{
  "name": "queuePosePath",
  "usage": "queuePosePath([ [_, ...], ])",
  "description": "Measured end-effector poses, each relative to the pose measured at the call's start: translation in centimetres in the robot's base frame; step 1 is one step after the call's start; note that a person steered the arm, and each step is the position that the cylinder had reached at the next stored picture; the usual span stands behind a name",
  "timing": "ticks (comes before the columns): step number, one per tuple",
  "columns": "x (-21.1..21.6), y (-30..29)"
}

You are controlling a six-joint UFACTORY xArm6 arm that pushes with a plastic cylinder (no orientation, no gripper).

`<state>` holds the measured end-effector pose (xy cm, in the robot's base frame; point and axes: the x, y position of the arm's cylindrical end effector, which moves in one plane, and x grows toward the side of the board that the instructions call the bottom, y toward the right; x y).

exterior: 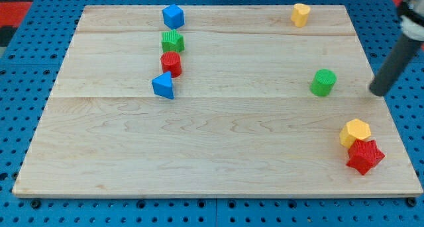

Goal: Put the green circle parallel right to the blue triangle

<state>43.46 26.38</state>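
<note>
The green circle [323,82] stands at the view's right middle of the wooden board [212,141]. The blue triangle [163,85] lies at the left centre, far to the left of the green circle and at about the same height in the view. My tip [379,92] is at the board's right edge, a short way to the right of the green circle and not touching it.
Above the blue triangle stand a red cylinder [171,63], a green block [173,41] and a blue block [173,16] in a column. A yellow block [300,14] sits at the top right. A yellow hexagon [356,132] and a red star [365,155] touch at the bottom right.
</note>
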Motion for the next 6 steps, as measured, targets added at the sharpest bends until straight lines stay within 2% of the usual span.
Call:
queuePosePath([
  [1,-0.3,-7.0],
  [2,-2.5,-5.4],
  [3,-2.8,-11.6],
  [6,-4.9,-18.2],
])
